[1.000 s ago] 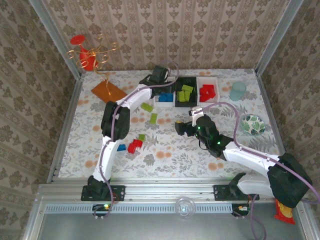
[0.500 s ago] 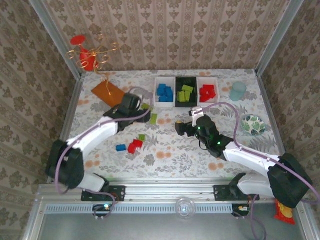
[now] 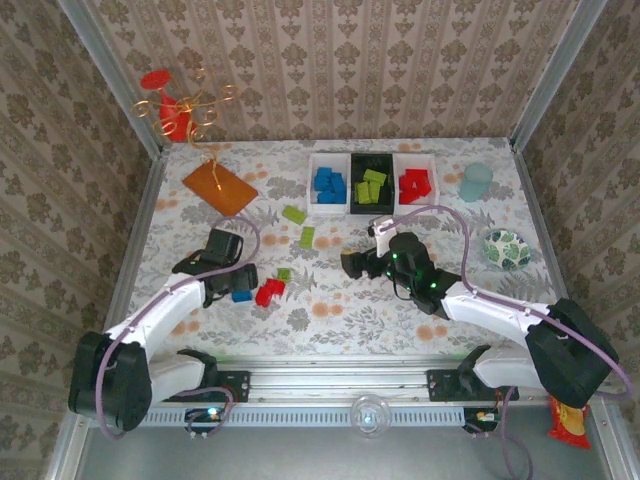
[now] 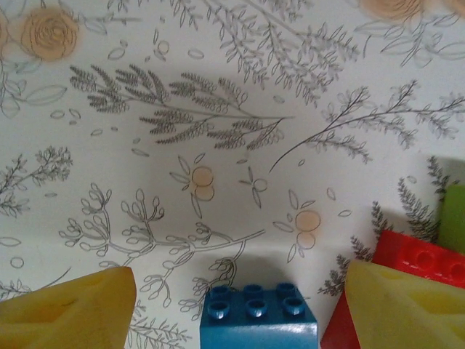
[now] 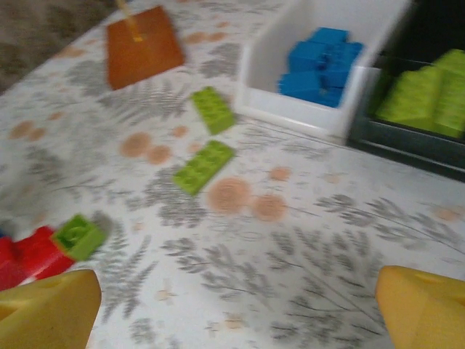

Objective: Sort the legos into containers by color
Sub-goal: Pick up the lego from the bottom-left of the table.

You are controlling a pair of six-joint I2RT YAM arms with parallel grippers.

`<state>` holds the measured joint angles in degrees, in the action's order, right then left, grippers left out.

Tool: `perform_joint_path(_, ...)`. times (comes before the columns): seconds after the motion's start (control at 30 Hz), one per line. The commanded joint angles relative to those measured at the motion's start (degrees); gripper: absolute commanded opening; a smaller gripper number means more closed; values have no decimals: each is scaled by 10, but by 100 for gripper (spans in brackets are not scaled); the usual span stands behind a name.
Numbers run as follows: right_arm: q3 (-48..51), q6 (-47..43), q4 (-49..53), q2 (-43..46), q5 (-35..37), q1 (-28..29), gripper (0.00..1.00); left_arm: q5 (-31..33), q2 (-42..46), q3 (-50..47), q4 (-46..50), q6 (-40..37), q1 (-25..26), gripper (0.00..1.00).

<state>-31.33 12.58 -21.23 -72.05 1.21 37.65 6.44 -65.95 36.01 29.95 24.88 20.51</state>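
at the left front of the bench (image 3: 400,320), the left jaws are moving spread above a blue brick (image 4: 258,316), touching neither side; red bricks (image 3: 267,292) are lying just right of it. the right jaws are hovering mid-bench, spread wide, pinching nothing. green bricks (image 3: 307,237) are lying loose. blue, green and red bricks are sitting in the left white bin (image 3: 328,156), black bin (image 3: 371,158) and right white bin (image 3: 414,156).

Red brick (image 4: 410,256) crowds blue brick (image 4: 258,317) rightward; cloth (image 4: 218,109) leftward bare.
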Motion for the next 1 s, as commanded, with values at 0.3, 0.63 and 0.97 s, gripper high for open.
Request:
perform_joint_path(0.3, -15, -56, -15, -19, -51, 52, 98, -46, -73, -5, -4, 12, -6, 70)
perform_joint_path(0.63, -17, -56, -9, -22, -37, 52, 98, -48, -87, -9, -5, 14, -7, 62)
perform_joint_path(0.97, -19, -55, -4, -25, -26, 52, 98, -57, -95, -9, 3, 12, -7, 56)
